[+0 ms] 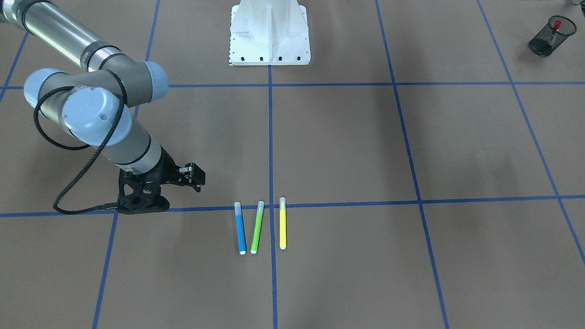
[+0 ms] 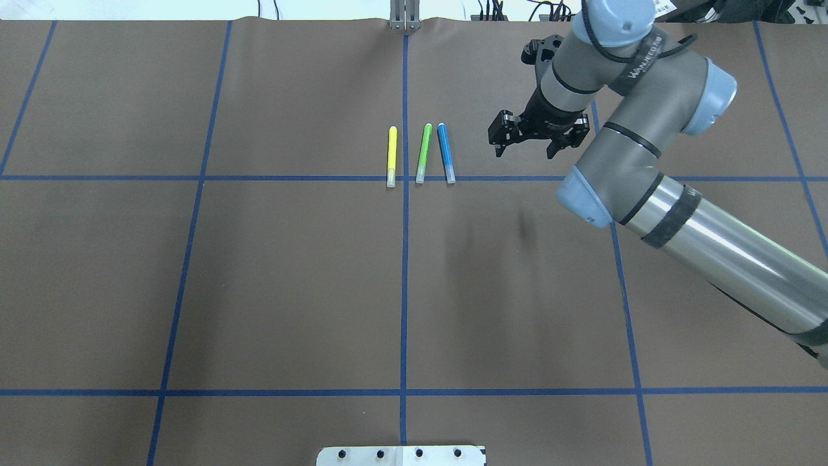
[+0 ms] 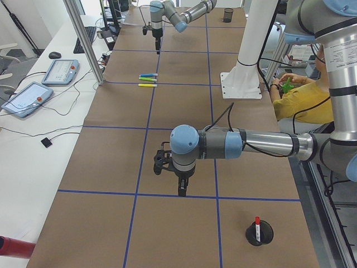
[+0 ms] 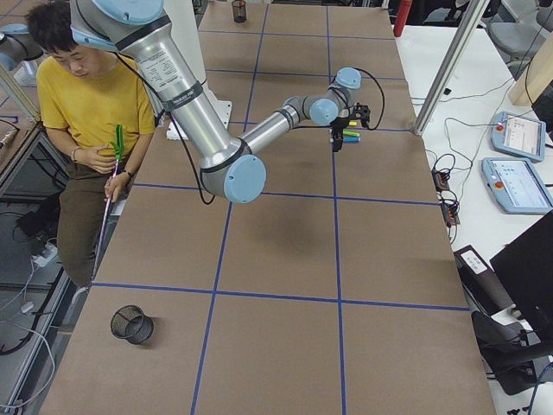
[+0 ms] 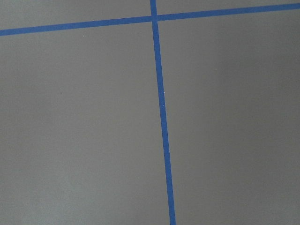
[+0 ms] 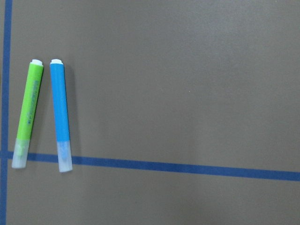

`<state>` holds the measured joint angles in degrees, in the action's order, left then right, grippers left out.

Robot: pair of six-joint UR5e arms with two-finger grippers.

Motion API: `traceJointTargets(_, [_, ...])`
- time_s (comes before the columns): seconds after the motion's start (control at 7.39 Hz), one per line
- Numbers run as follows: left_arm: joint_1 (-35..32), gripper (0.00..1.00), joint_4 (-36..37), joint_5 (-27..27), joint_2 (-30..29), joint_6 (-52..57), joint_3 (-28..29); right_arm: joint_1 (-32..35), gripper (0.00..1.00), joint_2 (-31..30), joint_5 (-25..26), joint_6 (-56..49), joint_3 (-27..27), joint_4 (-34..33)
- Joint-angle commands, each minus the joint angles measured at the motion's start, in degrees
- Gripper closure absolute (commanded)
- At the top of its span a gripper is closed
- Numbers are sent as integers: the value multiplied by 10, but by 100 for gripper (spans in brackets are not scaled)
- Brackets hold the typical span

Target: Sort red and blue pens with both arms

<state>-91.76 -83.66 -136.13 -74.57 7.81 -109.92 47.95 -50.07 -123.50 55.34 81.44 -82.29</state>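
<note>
Blue pen (image 2: 446,153) lies flat on the table (image 2: 291,291), just beside the green pen (image 2: 423,153), with the yellow pen (image 2: 391,156) past that. I see the right gripper (image 2: 524,154) hanging near it, fingers (image 2: 499,139) spread wide, holding and touching nothing. That pen's long axis runs toward and away from the robot, its clear cap (image 2: 450,175) nearest the robot, on the tape line (image 2: 291,178). Red pen (image 1: 556,26) stands in the mesh cup (image 1: 544,43) over on the robot's left, red end up. Left gripper (image 3: 182,190): I cannot tell how its fingers stand.

Even overhead light; soft, faint shadows; sharp focus.
</note>
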Motion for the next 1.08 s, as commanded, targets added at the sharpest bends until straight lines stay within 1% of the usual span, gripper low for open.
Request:
traceJointTargets(0.0, [0, 0, 0, 0, 2, 0, 1, -22, 1, 97, 22, 36, -112, -3])
traceJointTargets(0.14, [0, 0, 0, 0, 3, 0, 1, -27, 1, 125, 23, 39, -150, -3])
traceJointTargets(0.27, [-1, 0, 0, 0, 5, 0, 1, -32, 1, 150, 37, 39, -184, -2])
traceJointTargets(0.41, [-1, 0, 0, 0, 5, 0, 1, -38, 2, 164, 45, 39, -208, -2])
traceJointTargets(0.54, [0, 0, 1, 0, 5, 0, 2, -43, 15, 163, 46, 38, -209, -2])
traceJointTargets(0.68, [0, 0, 1, 0, 6, 0, 2, -52, 27, 162, 63, 36, -212, 0])
traceJointTargets(0.81, [0, 0, 1, 0, 6, 0, 3, -58, 34, 162, 70, 36, -213, 1])
traceJointTargets(0.95, [0, 0, 1, 0, 6, 1, 3, -65, 43, 160, 70, 30, -213, 1])
